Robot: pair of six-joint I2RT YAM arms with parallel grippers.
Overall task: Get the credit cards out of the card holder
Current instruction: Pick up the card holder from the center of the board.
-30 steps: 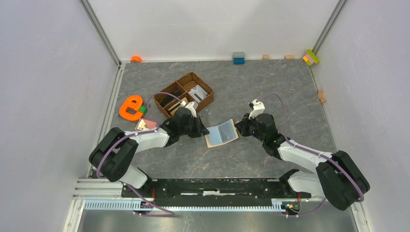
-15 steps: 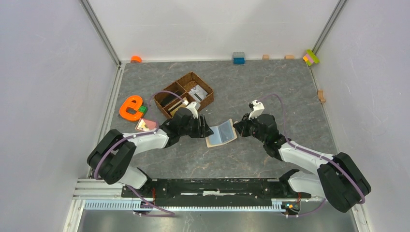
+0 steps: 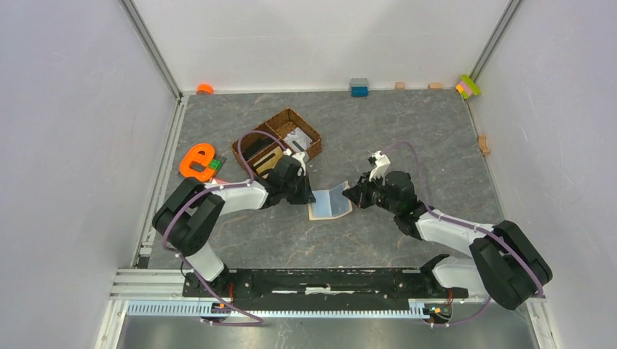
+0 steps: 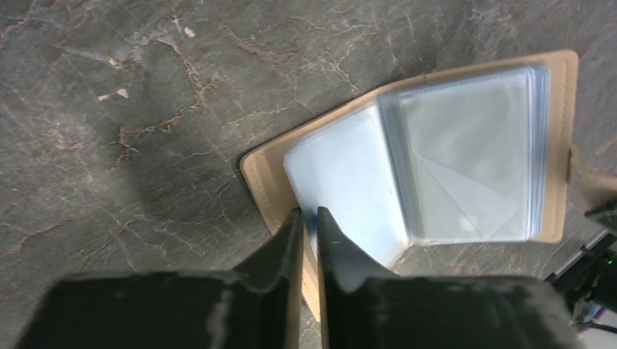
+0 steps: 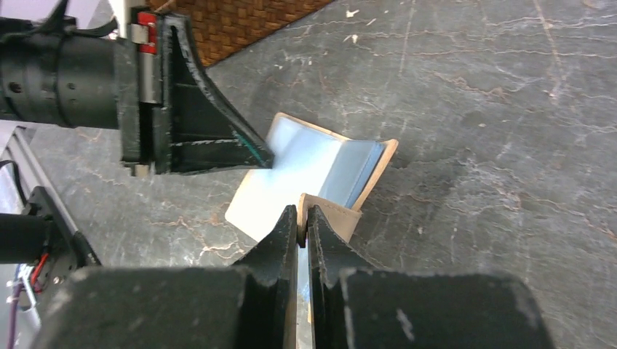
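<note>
ROBOT ARMS WORK AN OPEN WALLET: A beige card holder (image 3: 331, 203) lies open on the grey stone-patterned counter (image 3: 422, 138), just off the right corner of the brown wicker basket (image 3: 280, 139) and a little nearer the arms, which meet over it from either side. The right pincer (image 5: 300, 218), on the side of the holder away from the basket, is closed on the beige closing tab (image 5: 331, 212). It tips that cover up off the counter, so the wallet stands partly folded like a propped book. The left pincer (image 4: 305, 218), on the basket side, has its jaws drawn nearly together at the near edge of the flat, pale page of clear sleeves (image 4: 466, 145). Whether anything is gripped between them cannot be told from these views. No credit cards can be picked out for certain: the sleeves on the raised half look see-through and empty, while the milky page by the left fingertips may or may not hide one. The step in hand appears to be fishing a card from that page while the other arm steadies the holder. The next move would seem to call for a firm pinch on a card's edge alone, not the sleeve, then a straight pull out of the pocket, with the tab let go so the raised half lies back down.
</note>
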